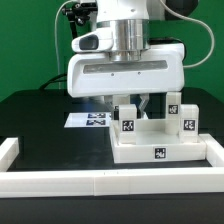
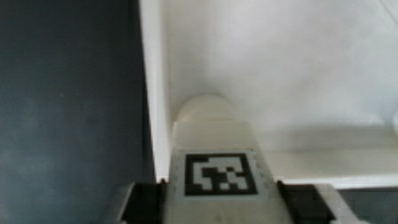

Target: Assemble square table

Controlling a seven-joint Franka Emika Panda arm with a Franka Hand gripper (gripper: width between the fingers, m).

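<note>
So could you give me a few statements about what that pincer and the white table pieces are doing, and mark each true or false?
1. The pincer grips a tagged leg. True.
2. The square top lies on a black table. True.
3. No legs stand on the top. False: at least two, one at the exterior view's right.
4. The marker board rests on the top. False: it lies beside it on the table.
</note>
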